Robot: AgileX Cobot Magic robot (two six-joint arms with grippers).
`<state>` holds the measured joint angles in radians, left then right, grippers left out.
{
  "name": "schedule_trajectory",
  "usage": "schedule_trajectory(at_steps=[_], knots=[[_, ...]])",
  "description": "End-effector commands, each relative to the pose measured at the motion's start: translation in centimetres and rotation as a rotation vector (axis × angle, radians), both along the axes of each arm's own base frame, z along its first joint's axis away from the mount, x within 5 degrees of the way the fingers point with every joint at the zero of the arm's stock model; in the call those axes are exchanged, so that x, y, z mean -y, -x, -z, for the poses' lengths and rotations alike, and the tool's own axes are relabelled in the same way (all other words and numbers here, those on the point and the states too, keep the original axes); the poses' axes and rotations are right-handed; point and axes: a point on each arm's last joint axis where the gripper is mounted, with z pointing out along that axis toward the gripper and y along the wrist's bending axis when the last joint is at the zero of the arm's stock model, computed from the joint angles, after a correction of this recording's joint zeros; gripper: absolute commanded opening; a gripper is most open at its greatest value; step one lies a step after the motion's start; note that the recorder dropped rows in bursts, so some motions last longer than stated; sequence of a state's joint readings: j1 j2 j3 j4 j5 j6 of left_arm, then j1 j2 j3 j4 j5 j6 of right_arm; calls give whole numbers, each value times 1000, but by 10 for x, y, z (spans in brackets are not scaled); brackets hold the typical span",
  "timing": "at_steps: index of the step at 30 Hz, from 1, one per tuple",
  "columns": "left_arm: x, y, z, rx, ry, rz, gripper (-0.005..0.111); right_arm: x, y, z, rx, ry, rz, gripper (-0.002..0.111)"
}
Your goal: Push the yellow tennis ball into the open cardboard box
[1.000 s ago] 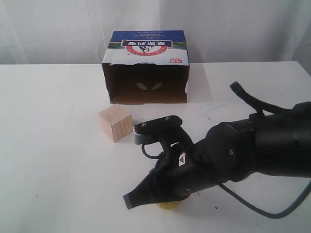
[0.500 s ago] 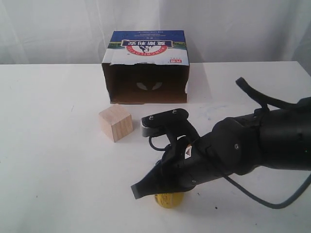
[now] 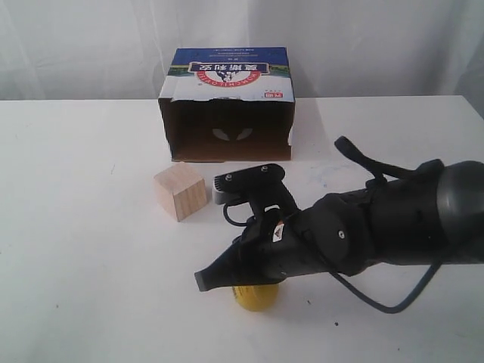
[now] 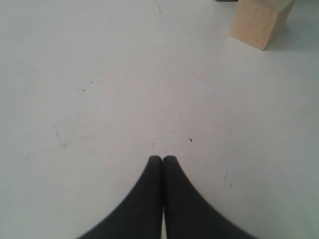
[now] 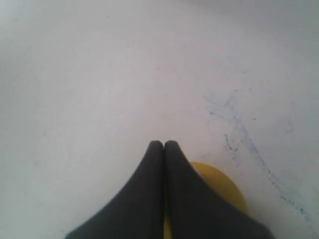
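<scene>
The yellow tennis ball (image 3: 255,297) lies on the white table near the front, half hidden under my right arm. My right gripper (image 3: 203,280) is shut with nothing in it; its black fingers lie over the ball, and the tips point left past it. In the right wrist view the ball (image 5: 225,185) peeks out beside the shut gripper (image 5: 163,144). The open cardboard box (image 3: 227,106) stands at the back with its dark opening facing the ball. My left gripper (image 4: 162,158) is shut and empty over bare table; it does not show in the exterior view.
A pale wooden cube (image 3: 180,192) sits between the ball and the box, left of my right arm; the left wrist view shows the cube (image 4: 259,22) too. Blue scuff marks (image 5: 239,134) streak the tabletop. White curtains hang behind the table.
My right gripper has drawn toward the box. The ball has rolled a little the same way and more of it now shows under the fingers.
</scene>
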<state>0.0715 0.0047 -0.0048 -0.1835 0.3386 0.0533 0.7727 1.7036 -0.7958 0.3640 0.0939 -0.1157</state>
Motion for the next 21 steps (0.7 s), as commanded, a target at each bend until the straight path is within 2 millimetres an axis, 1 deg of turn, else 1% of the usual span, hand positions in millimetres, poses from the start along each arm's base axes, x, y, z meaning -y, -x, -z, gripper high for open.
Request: schedule_trajectory(at_steps=[1, 5, 9, 13, 14, 17, 21], knots=[[1, 2, 4, -35, 1, 10, 0, 4, 1, 11, -14, 29, -2, 0], [1, 2, 4, -35, 1, 10, 0, -1, -8, 3, 91, -17, 8, 0], [1, 2, 4, -35, 1, 10, 0, -5, -18, -12, 226, -57, -6, 0], [1, 2, 4, -35, 1, 10, 0, -7, -24, -26, 360, -65, -43, 0], [1, 2, 4, -35, 1, 10, 0, -7, -24, -28, 371, -67, -46, 0], [1, 2, 4, -35, 1, 10, 0, -4, -17, -37, 326, -62, -65, 0], [2, 2, 4, -35, -5, 32, 0, 4, 3, -49, 176, -27, -124, 0]])
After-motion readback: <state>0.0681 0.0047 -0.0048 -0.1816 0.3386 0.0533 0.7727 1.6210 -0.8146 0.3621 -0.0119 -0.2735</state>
